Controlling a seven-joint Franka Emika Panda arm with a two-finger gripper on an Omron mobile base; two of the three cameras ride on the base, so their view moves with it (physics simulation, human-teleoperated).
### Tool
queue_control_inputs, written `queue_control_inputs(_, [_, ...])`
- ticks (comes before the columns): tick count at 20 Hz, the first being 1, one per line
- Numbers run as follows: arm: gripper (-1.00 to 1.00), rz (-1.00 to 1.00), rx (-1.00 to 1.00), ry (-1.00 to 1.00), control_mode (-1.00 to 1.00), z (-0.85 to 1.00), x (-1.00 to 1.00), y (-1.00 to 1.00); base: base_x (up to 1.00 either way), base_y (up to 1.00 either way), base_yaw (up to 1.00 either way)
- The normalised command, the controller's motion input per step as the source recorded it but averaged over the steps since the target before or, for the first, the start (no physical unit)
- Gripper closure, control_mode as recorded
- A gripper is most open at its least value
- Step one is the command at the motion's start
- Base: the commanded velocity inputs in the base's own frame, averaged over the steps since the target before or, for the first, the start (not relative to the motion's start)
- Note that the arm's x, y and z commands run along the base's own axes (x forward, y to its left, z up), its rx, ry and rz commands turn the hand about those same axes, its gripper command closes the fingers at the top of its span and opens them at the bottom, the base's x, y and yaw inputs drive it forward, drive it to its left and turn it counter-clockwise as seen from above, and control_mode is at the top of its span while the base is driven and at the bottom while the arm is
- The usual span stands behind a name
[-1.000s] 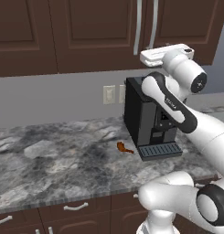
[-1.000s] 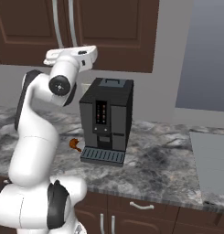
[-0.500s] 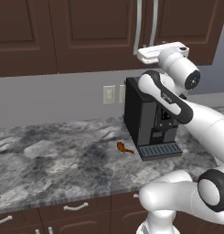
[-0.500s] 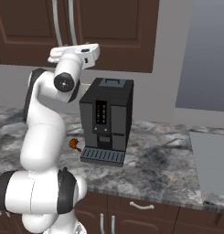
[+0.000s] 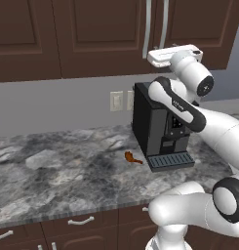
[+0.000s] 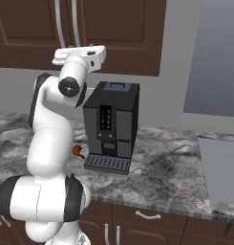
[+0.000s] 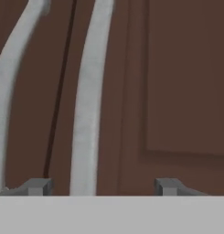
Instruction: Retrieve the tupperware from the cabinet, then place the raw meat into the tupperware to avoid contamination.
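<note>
The cabinet (image 5: 91, 34) (image 6: 118, 28) hangs above the counter with both doors shut. Its two long silver handles (image 5: 165, 24) (image 6: 75, 24) run side by side. My gripper (image 5: 165, 49) (image 6: 73, 48) (image 7: 102, 186) is raised against the doors, open, and its fingertips (image 7: 38, 186) straddle the right-hand handle (image 7: 90, 91) without touching it. The left-hand handle (image 7: 8, 91) lies outside the jaws. The raw meat (image 5: 132, 157) (image 6: 78, 151) lies on the marble counter just left of the coffee machine's drip tray. The tupperware is out of view.
A tall black coffee machine (image 5: 155, 127) (image 6: 111, 124) stands on the grey marble counter (image 5: 52, 176), directly under my hand. Wall outlets (image 5: 117, 100) sit to its left. Drawers with curved handles (image 5: 81, 221) run below. A flat grey panel (image 6: 218, 167) lies at the counter's right.
My hand has risen a little and shifted left toward the cabinet handles. The jaws have narrowed slightly. The raw meat has not moved.
</note>
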Motion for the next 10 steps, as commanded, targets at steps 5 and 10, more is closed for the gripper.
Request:
queue_control_inputs(5, [-1.0, -0.01, 0.0, -0.01, -1.0, -0.03, 0.33, 0.3, 0.0, 0.0, 0.0])
queue_control_inputs(10, [1.0, -0.03, 0.0, -0.01, -1.0, -0.06, 0.31, 0.35, 0.0, 0.0, 0.0])
